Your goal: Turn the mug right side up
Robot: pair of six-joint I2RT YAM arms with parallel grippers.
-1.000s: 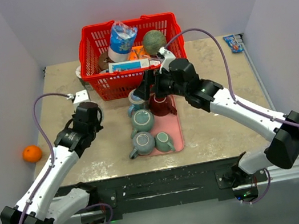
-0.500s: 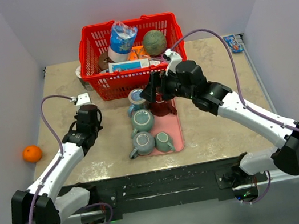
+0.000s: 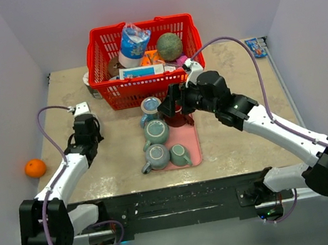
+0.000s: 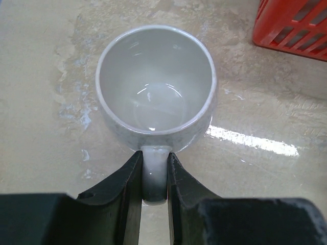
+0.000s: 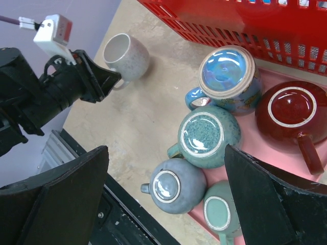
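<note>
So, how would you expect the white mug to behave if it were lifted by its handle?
The white mug looks glazed and rigid, so probably slippery and breakable. Held only by its handle in the left pincer, it may swing.

The left gripper (image 3: 88,124), closed on the mug (image 4: 156,87) handle, has slid left and slightly back, and its elbow has pulled in toward the table edge. The right gripper (image 3: 171,101) has drawn a little right and nearer, with its elbow pushed farther out to the right.
</note>
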